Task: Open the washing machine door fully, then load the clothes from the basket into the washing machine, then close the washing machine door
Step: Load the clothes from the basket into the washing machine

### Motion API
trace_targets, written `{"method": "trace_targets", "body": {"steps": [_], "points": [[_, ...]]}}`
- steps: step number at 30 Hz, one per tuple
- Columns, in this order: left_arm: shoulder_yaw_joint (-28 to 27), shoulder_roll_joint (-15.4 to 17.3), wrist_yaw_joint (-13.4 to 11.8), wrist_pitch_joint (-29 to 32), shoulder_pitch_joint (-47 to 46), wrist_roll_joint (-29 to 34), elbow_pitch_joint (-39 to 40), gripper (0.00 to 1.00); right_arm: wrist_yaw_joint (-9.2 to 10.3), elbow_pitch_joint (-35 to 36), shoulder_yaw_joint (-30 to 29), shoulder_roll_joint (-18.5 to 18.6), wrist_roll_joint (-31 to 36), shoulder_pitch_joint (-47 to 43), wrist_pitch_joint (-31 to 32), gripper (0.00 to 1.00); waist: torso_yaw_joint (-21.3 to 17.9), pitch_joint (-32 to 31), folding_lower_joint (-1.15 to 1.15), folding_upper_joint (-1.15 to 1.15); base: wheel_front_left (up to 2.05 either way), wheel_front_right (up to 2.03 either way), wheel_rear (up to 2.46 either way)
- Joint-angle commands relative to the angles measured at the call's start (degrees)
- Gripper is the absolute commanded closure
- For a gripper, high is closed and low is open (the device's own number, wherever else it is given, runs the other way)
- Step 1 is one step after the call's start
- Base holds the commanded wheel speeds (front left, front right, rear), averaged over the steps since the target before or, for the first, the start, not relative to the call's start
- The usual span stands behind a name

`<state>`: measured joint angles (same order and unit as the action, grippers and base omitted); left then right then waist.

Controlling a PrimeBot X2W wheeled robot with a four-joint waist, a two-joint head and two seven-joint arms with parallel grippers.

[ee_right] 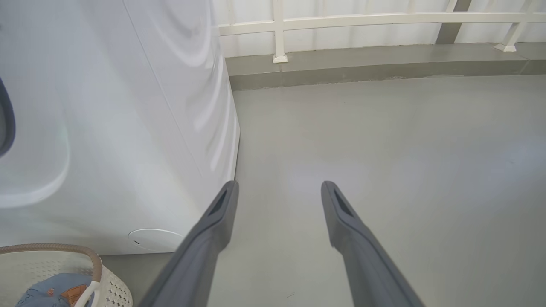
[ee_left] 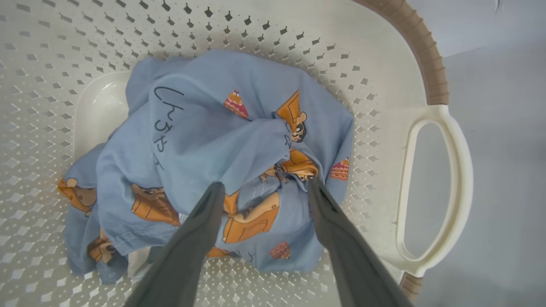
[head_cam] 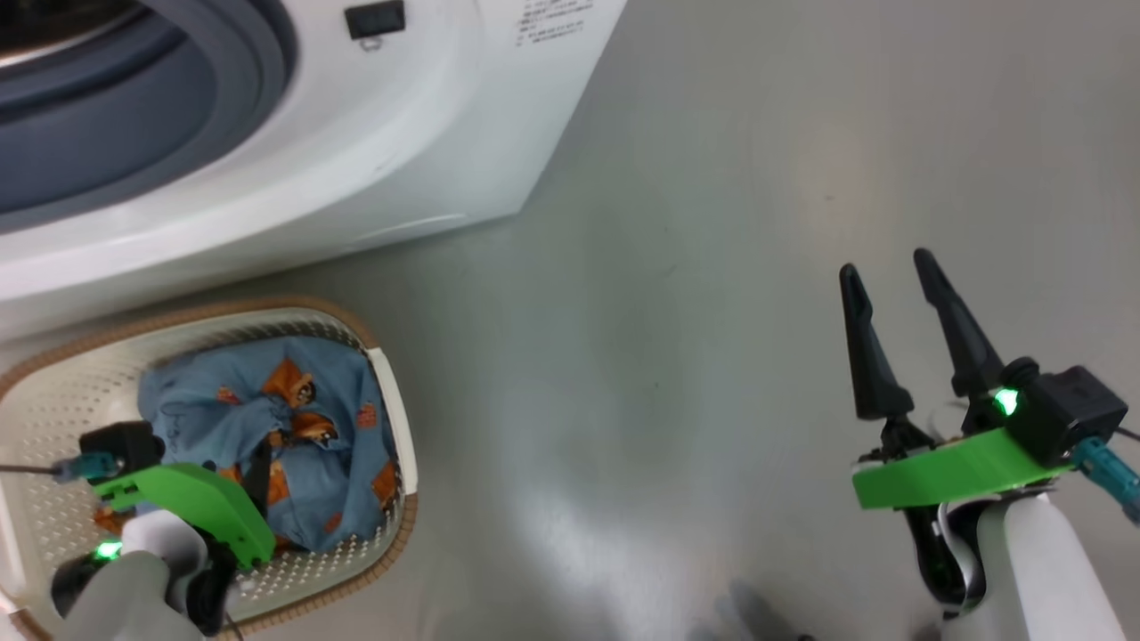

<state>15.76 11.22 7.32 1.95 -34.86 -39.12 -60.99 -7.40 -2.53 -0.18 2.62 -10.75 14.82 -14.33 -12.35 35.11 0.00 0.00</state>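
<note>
On the clothes (ee_left: 204, 140), black scrawled characters (ee_left: 164, 123), not legible

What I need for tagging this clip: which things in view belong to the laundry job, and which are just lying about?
Job in hand:
- the clothes
- the basket they lie in
- the washing machine

Just about:
- the white railing
- the grey kerb under it
- the floor
</note>
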Motion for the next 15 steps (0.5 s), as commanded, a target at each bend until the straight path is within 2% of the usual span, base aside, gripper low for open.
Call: {"method": "trace_targets", "body": {"steps": [1, 7, 15], "points": [[-0.96, 2.73, 0.16, -0.12, -0.49, -0.51, -0.33, 0.00, -0.09, 1.76, 1.19, 0.26, -0.09, 0.78, -0.67, 0.00, -0.75, 2.13, 0.00, 0.00, 0.00, 0.00, 0.00], [0.11, 4.12, 0.16, -0.92, -3.84, -1.80, -3.59, 0.00, -0.09, 3.04, 0.67, 0.26, 0.32, 1.53, -0.67, 0.00, -0.96, 4.65, 0.00, 0.00, 0.00, 0.00, 0.00], [2.62, 4.31, 0.16, -1.44, -7.11, -2.99, -6.83, 0.00, -0.09, 4.13, -0.10, 0.26, 0.40, 1.82, -0.67, 0.00, -0.84, 6.68, 0.00, 0.00, 0.00, 0.00, 0.00]]}}
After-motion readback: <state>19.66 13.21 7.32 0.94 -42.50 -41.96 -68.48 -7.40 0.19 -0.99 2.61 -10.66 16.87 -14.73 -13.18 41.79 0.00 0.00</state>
